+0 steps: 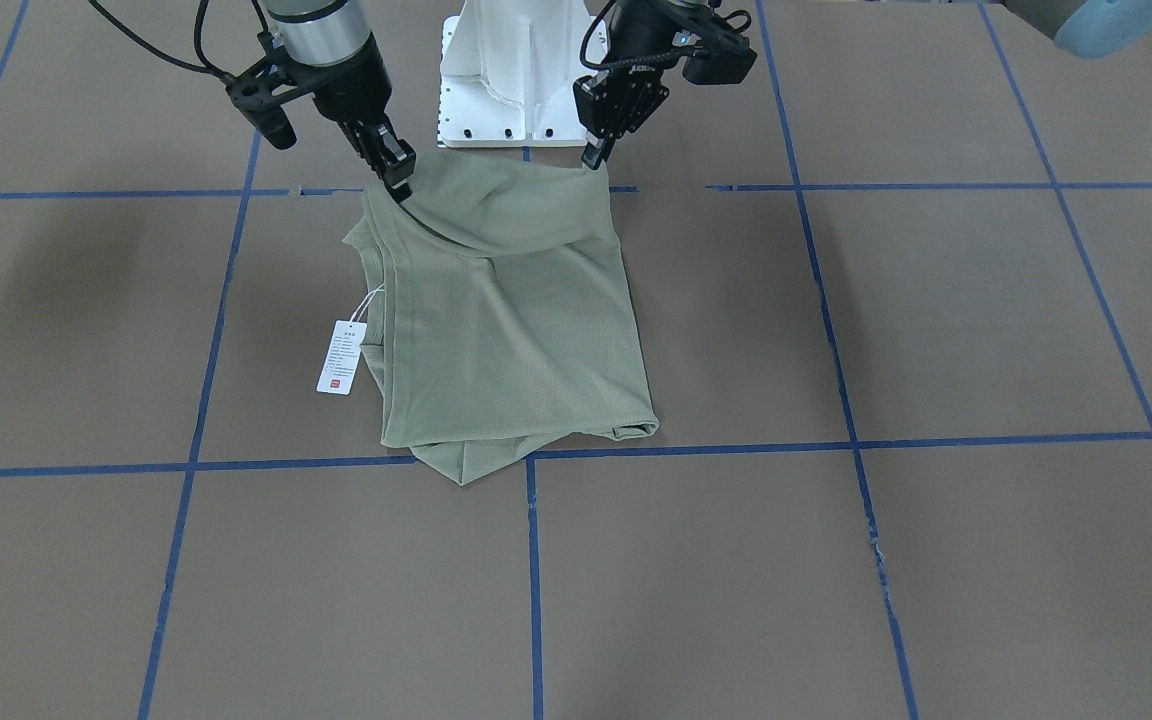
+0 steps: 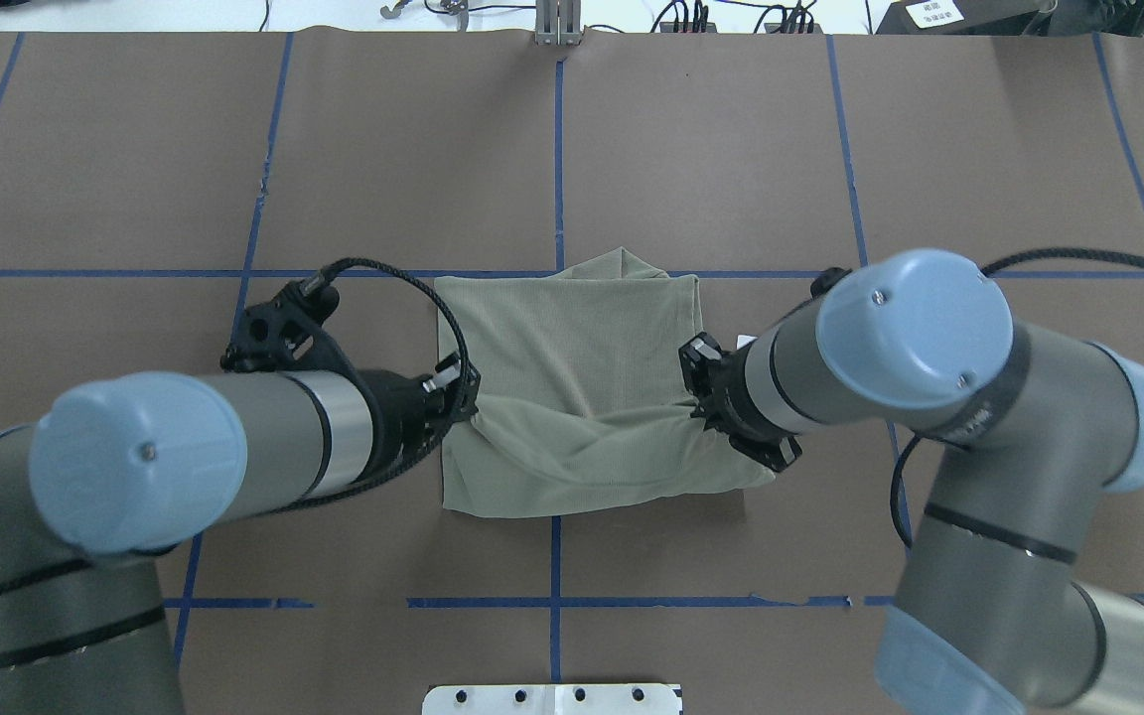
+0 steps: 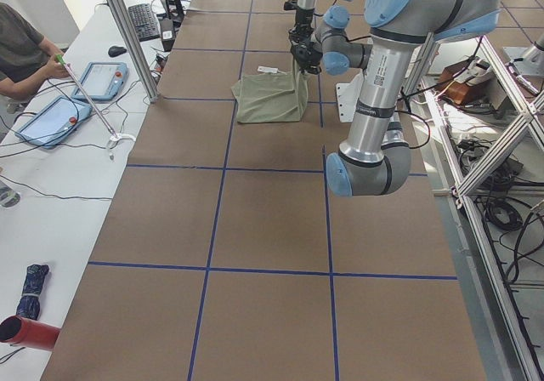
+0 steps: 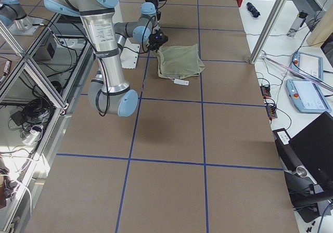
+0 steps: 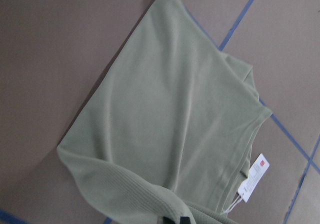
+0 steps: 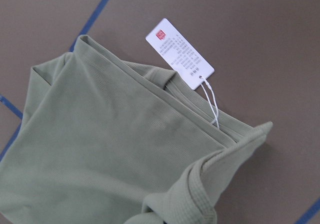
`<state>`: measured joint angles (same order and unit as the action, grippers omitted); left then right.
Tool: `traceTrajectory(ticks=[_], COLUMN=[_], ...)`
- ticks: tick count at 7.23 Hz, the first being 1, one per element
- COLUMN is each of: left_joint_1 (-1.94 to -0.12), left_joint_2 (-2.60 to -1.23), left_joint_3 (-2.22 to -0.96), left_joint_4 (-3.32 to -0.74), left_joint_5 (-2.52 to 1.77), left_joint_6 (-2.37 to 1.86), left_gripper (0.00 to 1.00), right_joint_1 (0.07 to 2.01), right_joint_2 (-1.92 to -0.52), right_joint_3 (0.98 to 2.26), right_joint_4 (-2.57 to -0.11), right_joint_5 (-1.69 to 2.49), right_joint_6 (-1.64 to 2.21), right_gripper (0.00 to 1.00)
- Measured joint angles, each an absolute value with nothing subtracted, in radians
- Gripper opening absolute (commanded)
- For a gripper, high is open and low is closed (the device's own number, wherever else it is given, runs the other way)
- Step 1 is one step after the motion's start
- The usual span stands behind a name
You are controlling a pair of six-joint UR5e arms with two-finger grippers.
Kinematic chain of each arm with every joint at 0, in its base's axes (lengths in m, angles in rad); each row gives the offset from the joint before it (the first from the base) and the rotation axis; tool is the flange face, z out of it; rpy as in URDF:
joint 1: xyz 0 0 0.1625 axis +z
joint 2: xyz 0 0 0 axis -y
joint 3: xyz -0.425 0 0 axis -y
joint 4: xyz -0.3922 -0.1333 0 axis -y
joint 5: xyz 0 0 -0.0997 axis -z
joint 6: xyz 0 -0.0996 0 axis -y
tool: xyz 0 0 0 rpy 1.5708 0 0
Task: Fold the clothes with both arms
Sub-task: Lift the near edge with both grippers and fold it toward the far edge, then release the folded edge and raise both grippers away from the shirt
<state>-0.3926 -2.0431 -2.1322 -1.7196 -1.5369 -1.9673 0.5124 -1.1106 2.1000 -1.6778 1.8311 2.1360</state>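
The clothes are one sage-green shirt (image 1: 516, 320), folded into a rough rectangle on the brown table (image 1: 936, 320). A white hang tag (image 1: 341, 357) with a red mark lies beside it on a string. My left gripper (image 1: 593, 160) is shut on one corner of the shirt's edge nearest the robot. My right gripper (image 1: 399, 185) is shut on the other corner. That edge is raised off the table and sags between them. From overhead, the shirt (image 2: 572, 357) spans between the left gripper (image 2: 463, 397) and the right gripper (image 2: 696, 397). The right wrist view shows the tag (image 6: 180, 54) and bunched cloth (image 6: 185, 199).
The white pedestal base (image 1: 511, 70) stands just behind the raised edge. Blue tape lines (image 1: 533, 580) grid the table. In the exterior left view a person (image 3: 21, 49) sits at a side bench with tablets (image 3: 102, 79). Open brown surface surrounds the shirt.
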Motion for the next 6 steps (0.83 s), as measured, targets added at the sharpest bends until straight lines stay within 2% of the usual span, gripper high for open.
traceTrajectory(ticks=[3,4,5,6], left_joint_1=[-0.519,-0.542,-0.564,-0.596], left_joint_2=[-2.057,-2.068,-2.083,-2.113], left_joint_3=[-1.93,-1.872,-1.787,-1.657], left_joint_4=[-1.901,-1.946,-2.007,-2.1], left_joint_5=[-1.538,-1.538,-1.537,-1.535], left_joint_6=[-1.862,-1.843,-1.808,-1.75], left_gripper=[0.0,0.02,0.38,0.44], right_joint_1=[0.598,0.611,0.63,0.662], right_joint_2=[-1.021,-1.008,-0.991,-0.955], right_joint_3=[1.889,1.815,1.733,1.628], right_joint_4=[-1.615,-1.546,-1.482,-1.429], right_joint_5=[1.857,1.864,1.885,1.912], right_joint_6=[2.013,1.994,1.954,1.863], right_gripper=[0.0,0.65,1.0,1.0])
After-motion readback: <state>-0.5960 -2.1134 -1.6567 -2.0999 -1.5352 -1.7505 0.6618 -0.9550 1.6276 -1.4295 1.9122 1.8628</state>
